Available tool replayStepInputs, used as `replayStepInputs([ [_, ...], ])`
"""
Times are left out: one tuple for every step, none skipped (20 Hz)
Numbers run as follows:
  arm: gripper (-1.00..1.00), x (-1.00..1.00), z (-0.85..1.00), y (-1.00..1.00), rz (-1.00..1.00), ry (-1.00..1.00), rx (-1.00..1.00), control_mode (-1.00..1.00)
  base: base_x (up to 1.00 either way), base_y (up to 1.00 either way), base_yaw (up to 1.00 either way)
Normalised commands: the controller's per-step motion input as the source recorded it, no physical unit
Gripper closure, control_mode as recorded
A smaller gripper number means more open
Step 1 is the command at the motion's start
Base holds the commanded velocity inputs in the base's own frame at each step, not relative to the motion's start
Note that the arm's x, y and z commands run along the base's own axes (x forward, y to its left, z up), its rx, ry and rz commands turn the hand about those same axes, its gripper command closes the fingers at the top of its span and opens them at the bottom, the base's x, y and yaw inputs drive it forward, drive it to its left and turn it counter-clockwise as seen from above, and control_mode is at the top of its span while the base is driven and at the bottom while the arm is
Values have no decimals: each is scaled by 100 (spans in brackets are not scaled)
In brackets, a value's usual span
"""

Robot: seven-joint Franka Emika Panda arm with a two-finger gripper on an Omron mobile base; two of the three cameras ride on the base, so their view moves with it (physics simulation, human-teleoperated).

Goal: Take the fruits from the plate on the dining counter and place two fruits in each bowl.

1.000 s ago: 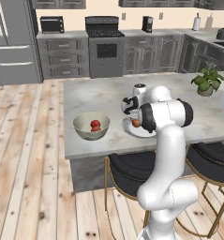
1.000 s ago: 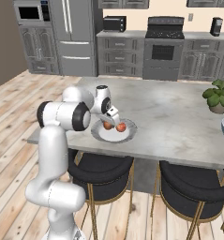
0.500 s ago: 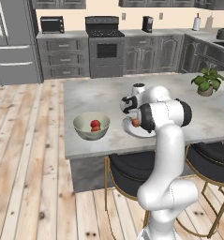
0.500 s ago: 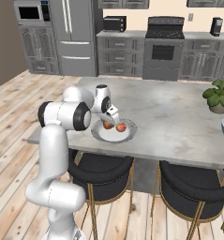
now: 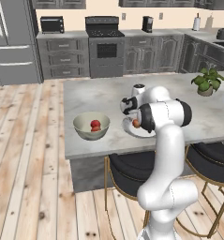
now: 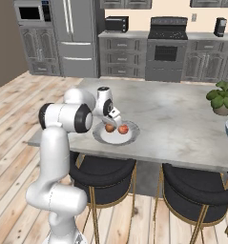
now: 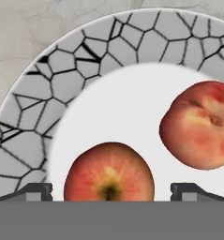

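In the hand view, the two dark finger tips of the gripper [image 7: 111, 190] stand wide apart at the bottom edge, at about 7 and 5 o'clock. A round red-orange fruit with a yellow centre [image 7: 109, 174] sits between them, not visibly touched by either tip. A second red-orange fruit with paler blotches [image 7: 200, 124] lies at 3 o'clock, apart from the first. Both rest on the smooth white middle of a shallow round white plate with a cracked-pattern silvery-grey rim [image 7: 66, 79], whose rim arcs from 8 o'clock over to 1 o'clock.

In the right base view, the plate [image 6: 129, 138] lies near the front edge of the long light-grey marbled dining counter [image 6: 182, 119], with the gripper [image 6: 114, 117] low over the two fruits.

In the left base view, a deep beige-grey bowl [image 5: 91, 126] stands at 9 o'clock from the plate, well apart, holding red fruit [image 5: 95, 125]. A potted green plant [image 5: 207, 80] stands at the counter's far side.
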Motion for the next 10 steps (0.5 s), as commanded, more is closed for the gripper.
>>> replayStepInputs([
  [-100,0,-26,0,0,0,0,-100,0,0,0],
  [-100,0,-29,0,0,0,0,-100,0,0,0],
  [-100,0,-32,0,0,0,0,-100,0,0,0],
  [-100,0,-31,0,0,0,0,-100,0,0,0],
  [-100,0,-28,0,0,0,0,-100,0,0,0],
  [-100,0,-26,0,0,0,0,-100,0,0,0],
  [-100,0,-21,0,0,0,0,-100,0,0,0],
  [100,0,-3,0,0,0,0,-100,0,0,0],
  [100,0,0,0,0,0,0,-100,0,0,0],
  [100,0,0,0,0,0,0,-100,0,0,0],
])
